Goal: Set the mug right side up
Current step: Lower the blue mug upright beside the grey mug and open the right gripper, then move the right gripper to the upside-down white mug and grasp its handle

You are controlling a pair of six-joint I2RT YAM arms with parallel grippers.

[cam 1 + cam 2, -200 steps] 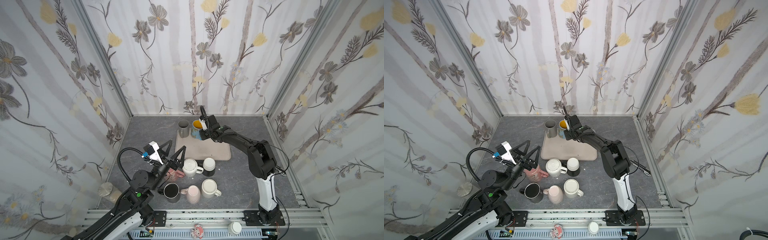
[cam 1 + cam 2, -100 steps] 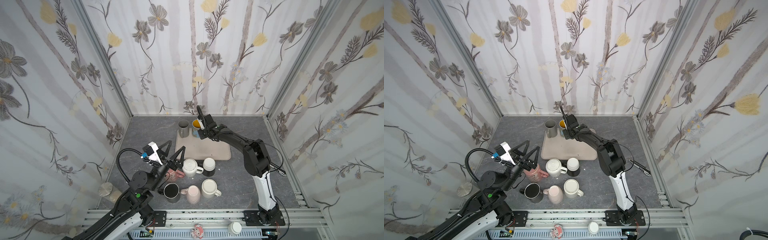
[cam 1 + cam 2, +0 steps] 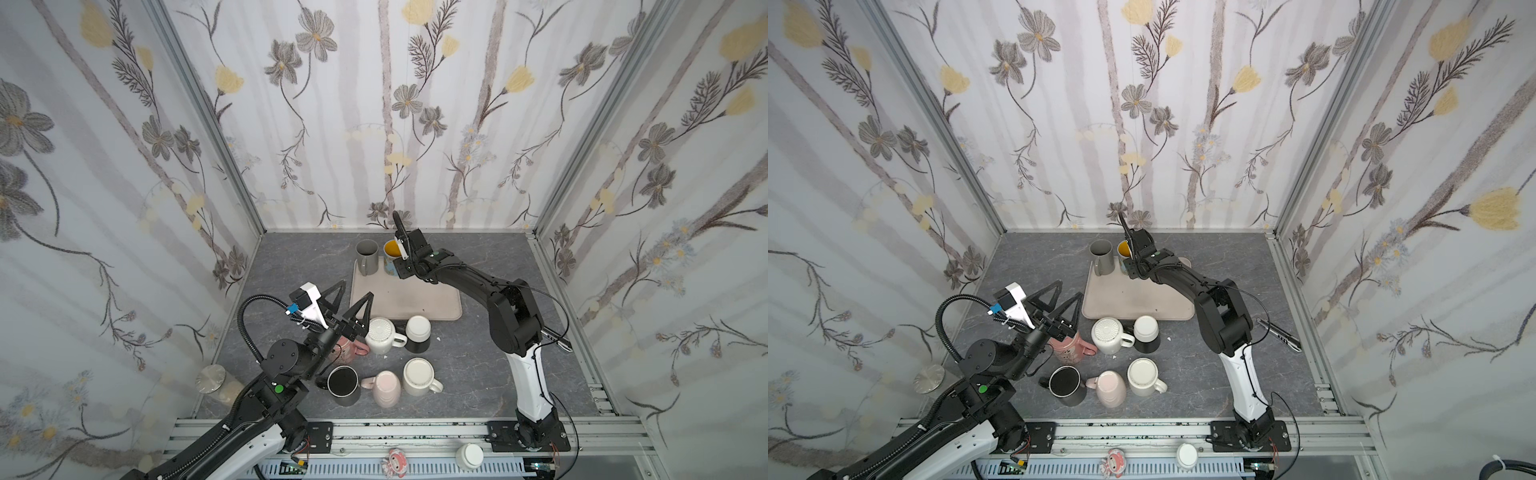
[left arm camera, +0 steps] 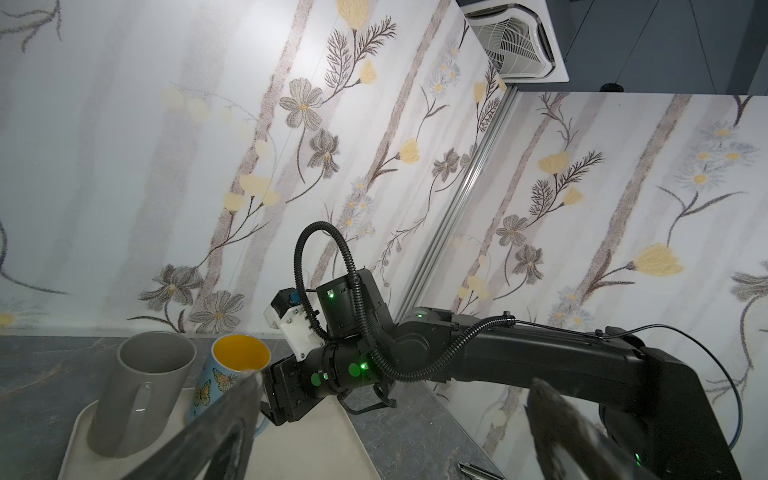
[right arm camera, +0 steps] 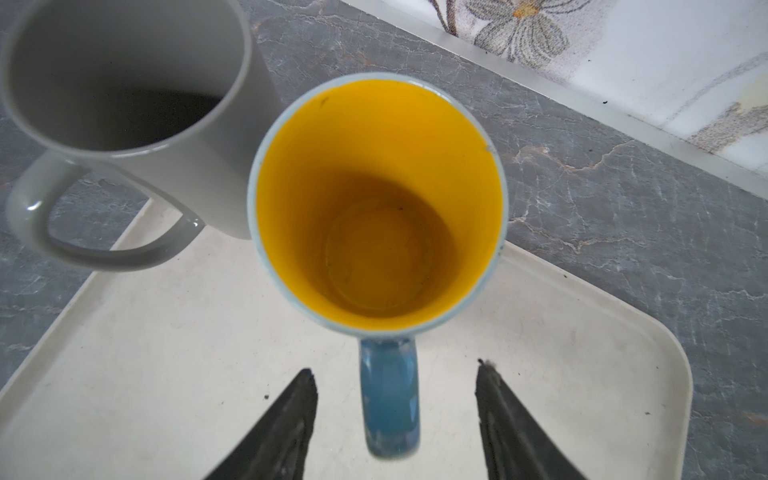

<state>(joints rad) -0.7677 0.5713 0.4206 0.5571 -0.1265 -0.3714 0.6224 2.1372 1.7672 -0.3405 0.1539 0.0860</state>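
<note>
The butterfly mug stands mouth-up on the tray; I judge this turn done. My right gripper is apart around its handle, not touching; my left gripper is apart and empty; a white mug is bottom-up.

A lab test booth for robots. Flowered wallpaper panels on aluminium posts rise just beyond the right pincer. A bolted mounting rail lies well behind it.

Blue butterfly-print mug w/ yellow inside, just ahead of black fingers; plain grey mug beside it; cream tray; grey marbled counter.
</note>
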